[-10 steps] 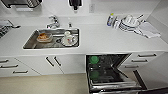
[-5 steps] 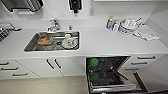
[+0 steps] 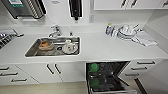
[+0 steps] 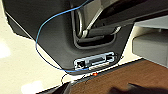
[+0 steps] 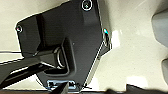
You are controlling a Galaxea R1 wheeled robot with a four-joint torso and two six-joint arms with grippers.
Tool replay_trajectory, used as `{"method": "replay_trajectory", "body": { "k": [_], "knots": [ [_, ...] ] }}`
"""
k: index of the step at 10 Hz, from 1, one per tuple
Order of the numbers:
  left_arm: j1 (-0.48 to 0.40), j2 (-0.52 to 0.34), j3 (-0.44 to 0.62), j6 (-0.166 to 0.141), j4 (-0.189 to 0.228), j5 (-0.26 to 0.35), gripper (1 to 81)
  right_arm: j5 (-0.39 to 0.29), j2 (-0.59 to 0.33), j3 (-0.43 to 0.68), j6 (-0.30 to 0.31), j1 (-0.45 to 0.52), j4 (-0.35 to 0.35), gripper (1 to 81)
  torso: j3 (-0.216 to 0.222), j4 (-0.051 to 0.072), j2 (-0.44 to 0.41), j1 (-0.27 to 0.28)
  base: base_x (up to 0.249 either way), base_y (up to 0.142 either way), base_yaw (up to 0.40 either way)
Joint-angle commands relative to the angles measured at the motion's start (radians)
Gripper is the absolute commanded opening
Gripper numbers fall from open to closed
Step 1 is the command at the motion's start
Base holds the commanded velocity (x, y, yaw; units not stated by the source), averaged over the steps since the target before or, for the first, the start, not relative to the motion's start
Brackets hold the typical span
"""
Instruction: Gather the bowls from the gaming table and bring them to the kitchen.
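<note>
Camera view shifted slightly — robot at kitchen desk (image 3: 105,50), sink (image 3: 53,46), open dishwasher (image 3: 107,77) holding green bowl (image 3: 94,67); end effector state: cannot tell.

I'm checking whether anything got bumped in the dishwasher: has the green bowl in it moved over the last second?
No. The green bowl sits at the same spot in the open dishwasher's rack, below the countertop edge and right of the sink, as before.

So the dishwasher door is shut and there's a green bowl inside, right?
Not quite. The head view shows the dishwasher open, with its rack pulled out under the white counter. The green bowl does sit inside it.
</note>
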Motion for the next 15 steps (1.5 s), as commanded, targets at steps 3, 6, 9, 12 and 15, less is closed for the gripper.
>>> {"method": "replay_trajectory", "body": {
  "k": [3, 6, 9, 12, 15],
  "knots": [
    [0.028, 0.01, 0.002, 0.01, 0.001, 0.063, 81.1, -0.044, 0.078, -0.117, -0.015, -0.084, -0.047, 81.1, 0.0, 0.0, -0.17, 0.108, 0.0, 0.0, 0.0],
    [0.028, 0.01, 0.002, 0.01, 0.002, 0.063, 81.1, -0.044, 0.115, -0.16, -0.026, -0.099, -0.047, 81.1, -0.066, 0.0, -0.277, 0.174, 0.0, 0.0, 0.0],
    [0.028, 0.008, 0.002, 0.012, 0.004, 0.063, 81.1, -0.044, 0.141, -0.171, -0.026, -0.078, -0.051, 81.1, -0.036, 0.0, -0.356, 0.223, 0.0, 0.0, 0.0],
    [0.028, -0.001, 0.002, 0.01, 0.001, 0.063, 81.1, -0.05, 0.191, -0.188, -0.023, -0.013, -0.045, 81.1, -0.081, 0.0, -0.449, 0.278, 0.0, 0.0, 0.0],
    [0.028, -0.003, 0.002, 0.01, 0.001, 0.063, 81.1, -0.046, 0.228, -0.197, -0.009, 0.074, -0.033, 81.1, -0.085, 0.0, -0.558, 0.347, 0.0, 0.0, 0.0]
  ]
}}
